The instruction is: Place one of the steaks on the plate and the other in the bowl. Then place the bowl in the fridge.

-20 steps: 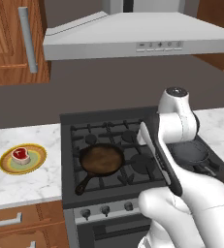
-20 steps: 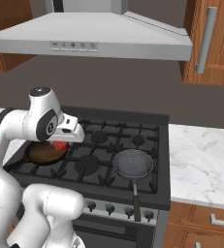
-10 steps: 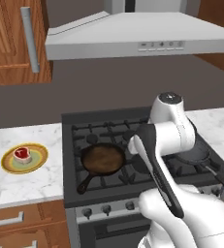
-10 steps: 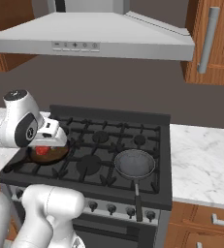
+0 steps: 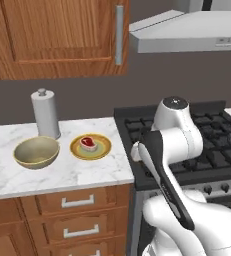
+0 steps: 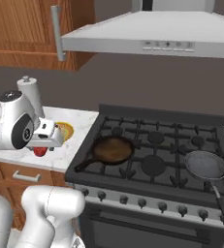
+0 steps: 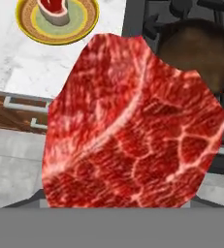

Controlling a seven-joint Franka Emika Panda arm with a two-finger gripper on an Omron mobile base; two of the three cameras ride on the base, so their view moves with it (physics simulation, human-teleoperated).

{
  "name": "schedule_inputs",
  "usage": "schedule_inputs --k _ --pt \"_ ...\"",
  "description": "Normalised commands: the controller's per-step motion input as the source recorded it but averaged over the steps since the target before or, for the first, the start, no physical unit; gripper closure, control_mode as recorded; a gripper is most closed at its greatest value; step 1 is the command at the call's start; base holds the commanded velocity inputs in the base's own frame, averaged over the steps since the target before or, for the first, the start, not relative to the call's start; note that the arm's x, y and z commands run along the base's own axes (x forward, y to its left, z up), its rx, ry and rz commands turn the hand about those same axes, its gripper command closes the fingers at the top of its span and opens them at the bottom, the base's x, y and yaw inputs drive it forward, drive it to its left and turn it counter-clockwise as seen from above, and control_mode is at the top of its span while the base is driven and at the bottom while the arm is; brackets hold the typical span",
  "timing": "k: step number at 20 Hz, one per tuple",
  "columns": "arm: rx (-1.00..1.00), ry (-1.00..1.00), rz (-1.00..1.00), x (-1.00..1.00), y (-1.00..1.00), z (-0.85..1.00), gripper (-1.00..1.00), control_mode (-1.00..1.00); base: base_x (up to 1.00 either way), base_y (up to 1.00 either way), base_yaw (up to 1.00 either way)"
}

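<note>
Steak [image 7: 133, 126] gripped in the claw [image 6: 40, 147], hanging over the surface [image 5: 62, 175] edge beside the stove [image 6: 152, 155].
Its long axis runs across the claw's line of sight. The other steak [image 5: 88, 142] lies on the plate [image 5: 104, 150], just right of the bowl [image 5: 36, 152]; wood cabinets [image 5: 57, 35] hang above the surface.
</note>
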Motion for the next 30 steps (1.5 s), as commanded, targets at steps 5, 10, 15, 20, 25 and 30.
schedule_inputs --k 5,10,15,20,25,30 --pt "0.0 0.0 0.0 0.0 0.0 0.0 1.0 1.0 -0.26 1.0 0.1" --pt "0.0 0.0 0.0 0.0 0.0 0.0 1.0 1.0 0.09 1.0 0.08" --pt "0.0 0.0 0.0 0.0 0.0 0.0 1.0 1.0 0.35 0.92 0.08" --pt "0.0 0.0 0.0 0.0 0.0 0.0 1.0 1.0 0.67 0.11 0.02" --pt "0.0 0.0 0.0 0.0 0.0 0.0 1.0 1.0 0.37 -0.24 0.0" --pt "0.0 0.0 0.0 0.0 0.0 0.0 1.0 1.0 0.35 -0.02 -0.1"
